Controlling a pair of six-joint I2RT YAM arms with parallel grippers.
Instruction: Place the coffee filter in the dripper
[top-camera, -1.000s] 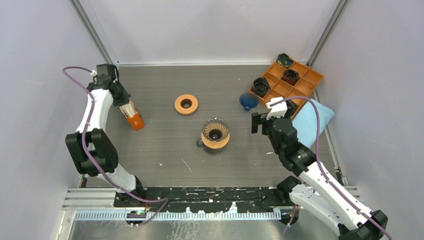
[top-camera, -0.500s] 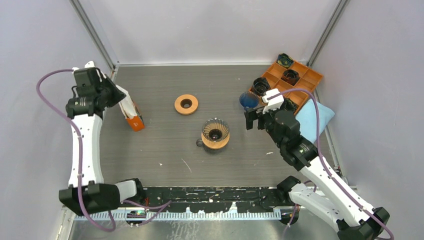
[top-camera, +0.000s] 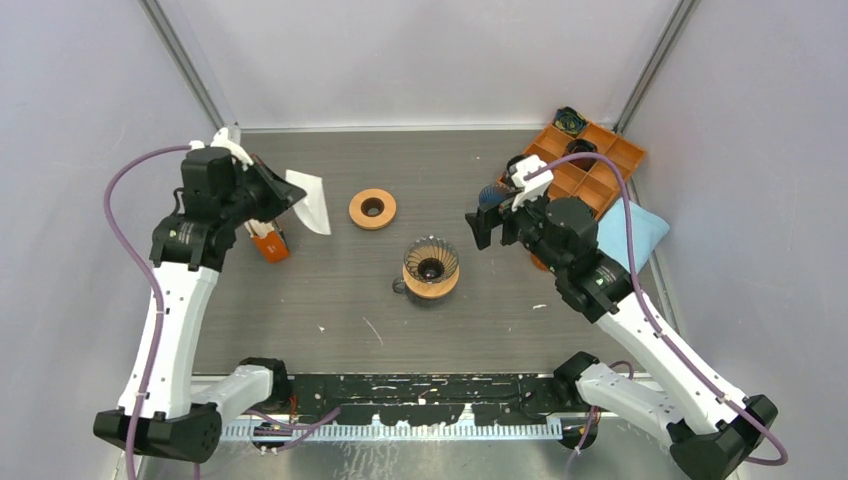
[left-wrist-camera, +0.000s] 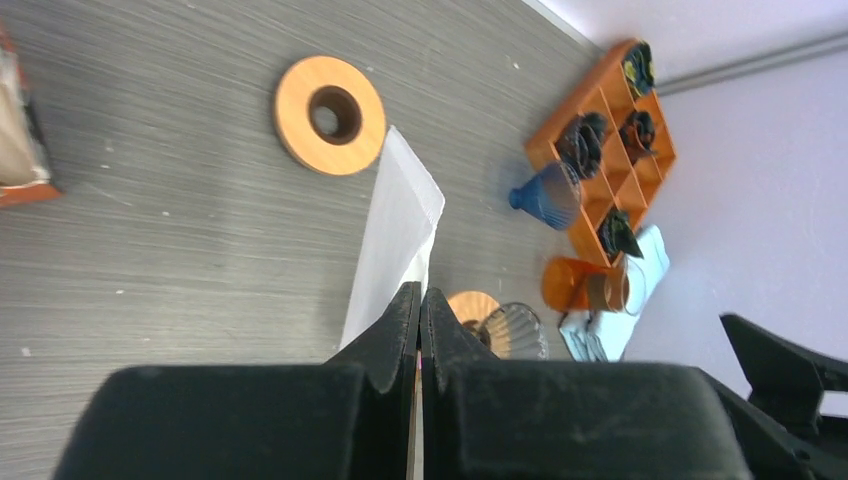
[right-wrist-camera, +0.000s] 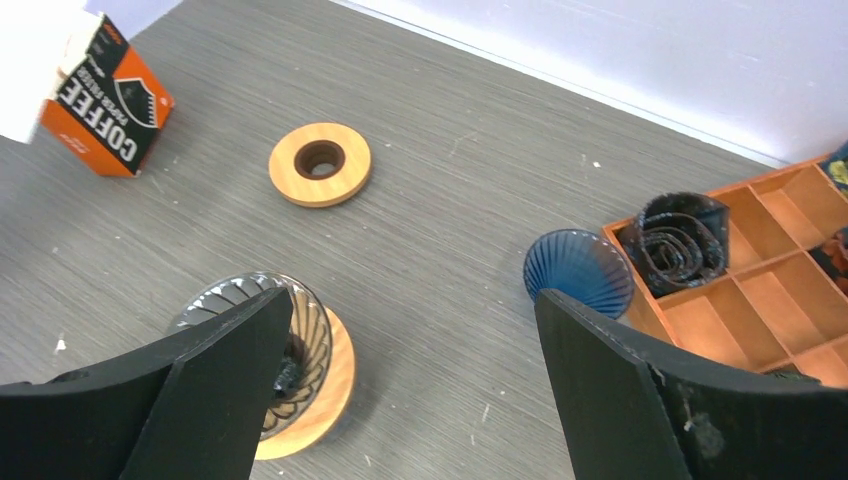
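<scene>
My left gripper (top-camera: 278, 197) is shut on a white paper coffee filter (top-camera: 308, 201) and holds it in the air left of the wooden ring. In the left wrist view the filter (left-wrist-camera: 398, 240) sticks out beyond the closed fingertips (left-wrist-camera: 420, 300). The clear ribbed dripper (top-camera: 431, 266) stands on its wooden base at the table's middle, empty; it also shows in the right wrist view (right-wrist-camera: 290, 345) and the left wrist view (left-wrist-camera: 512, 328). My right gripper (top-camera: 492, 228) is open and empty, right of the dripper and above the table.
An orange coffee filter box (top-camera: 268, 242) lies at the left. A wooden ring (top-camera: 372, 209) lies behind the dripper. A blue dripper (top-camera: 492, 198) stands next to an orange compartment tray (top-camera: 610, 155) at the back right. A light blue cloth (top-camera: 630, 238) lies at the right.
My left arm has lifted from the orange box and swung right, with a white filter now in its gripper. My right gripper has moved left and farther back, toward the dripper.
</scene>
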